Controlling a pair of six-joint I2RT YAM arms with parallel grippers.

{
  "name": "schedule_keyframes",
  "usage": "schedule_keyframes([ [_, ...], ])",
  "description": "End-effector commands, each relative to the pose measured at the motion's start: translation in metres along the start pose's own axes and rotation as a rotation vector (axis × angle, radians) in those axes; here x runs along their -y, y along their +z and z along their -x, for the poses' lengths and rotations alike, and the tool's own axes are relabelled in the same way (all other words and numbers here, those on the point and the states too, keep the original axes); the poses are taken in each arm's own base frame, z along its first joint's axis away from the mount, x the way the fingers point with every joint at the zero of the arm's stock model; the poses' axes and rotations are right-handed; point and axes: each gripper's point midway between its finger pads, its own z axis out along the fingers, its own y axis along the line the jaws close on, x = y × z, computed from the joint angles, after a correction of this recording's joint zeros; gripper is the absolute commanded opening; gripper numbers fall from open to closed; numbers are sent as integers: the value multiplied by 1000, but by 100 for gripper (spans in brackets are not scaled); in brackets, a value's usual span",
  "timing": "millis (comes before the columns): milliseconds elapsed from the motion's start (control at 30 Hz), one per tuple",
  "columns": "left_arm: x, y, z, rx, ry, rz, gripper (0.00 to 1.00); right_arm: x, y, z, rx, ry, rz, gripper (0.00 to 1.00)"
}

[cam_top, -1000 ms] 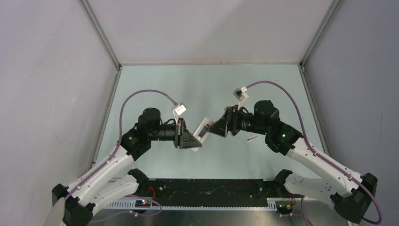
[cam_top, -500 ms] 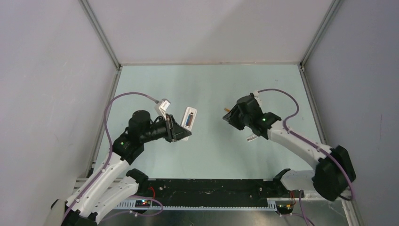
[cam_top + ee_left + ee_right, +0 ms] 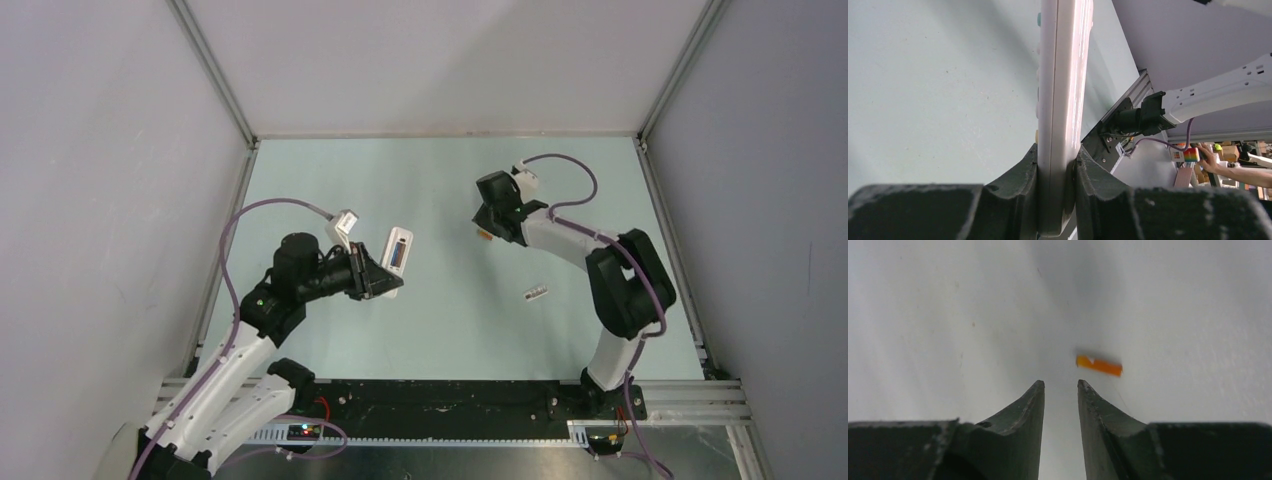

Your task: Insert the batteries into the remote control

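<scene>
Pale green tabletop point(image 3: 440, 190), walled in grey on three sides, carried very little. We saw the left gripper point(image 3: 383, 284) lifted off it on the left. Its fingers point(image 3: 1024, 172) were clamped on the lower end of the remote control point(image 3: 397, 256), which rose out of the jaws with its long axis running away from the wrist. In the left wrist view the handset showed edge-on, with small buttons along one side.

Well apart from it, toward the far right, the right gripper point(image 3: 486, 230) pointed down at the surface. Its jaws were parted by a narrow gap and held nothing. The orange battery point(image 3: 1099, 365) lay flat on the table just ahead of the tips and off to the right of the gap, not between the fingers. Its long axis ran nearly crosswise in the right wrist view, tilted a little, which was close to the line along which those fingers close.

We judged the right arm far the nearer one for this pick. The move would call for a small shift right and forward. It would also need either a wider gap or a turn of the wrist, so that the pads met the battery's sides and not its ends.

We could not find the blue battery. A small pale piece point(image 3: 537, 293) lay on the table near the right arm, and we could not tell what it was.
</scene>
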Motion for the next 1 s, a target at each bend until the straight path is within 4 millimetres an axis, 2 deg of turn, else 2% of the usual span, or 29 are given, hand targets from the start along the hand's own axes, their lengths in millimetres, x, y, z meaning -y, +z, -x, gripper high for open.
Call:
schedule_keyframes([
  [0, 4, -1, 0, 8, -1, -30, 0, -9, 21, 28, 69, -6, -25, 33],
  [233, -1, 2, -7, -34, -8, -39, 0, -11, 56, 34, 44, 16, -76, 13],
  [267, -1, 2, -8, -37, -6, -40, 0, -5, 64, 28, 24, 11, -99, 12],
  [300, -2, 2, -8, -41, -7, -40, 0, -5, 65, 30, 13, 14, -113, 9],
  [333, -4, 2, -8, -41, -3, -38, 0, 1, 70, 22, -22, 7, -137, 8],
  [367, -5, 2, -8, -41, -1, -38, 0, -2, 72, 24, -26, 17, -136, 6],
  [467, -9, 3, -9, -47, 22, -37, 0, 6, 81, 11, -82, 13, -169, 4],
  [600, -19, 2, -9, -48, 22, -23, 0, 13, 82, -2, -131, 8, -198, 2],
  [833, -21, -3, -3, -22, 19, -21, 0, 23, 78, -21, -201, -36, -228, 1],
  [967, -22, -5, 0, -9, 15, -18, 0, 29, 66, -30, -236, -74, -244, 1],
])
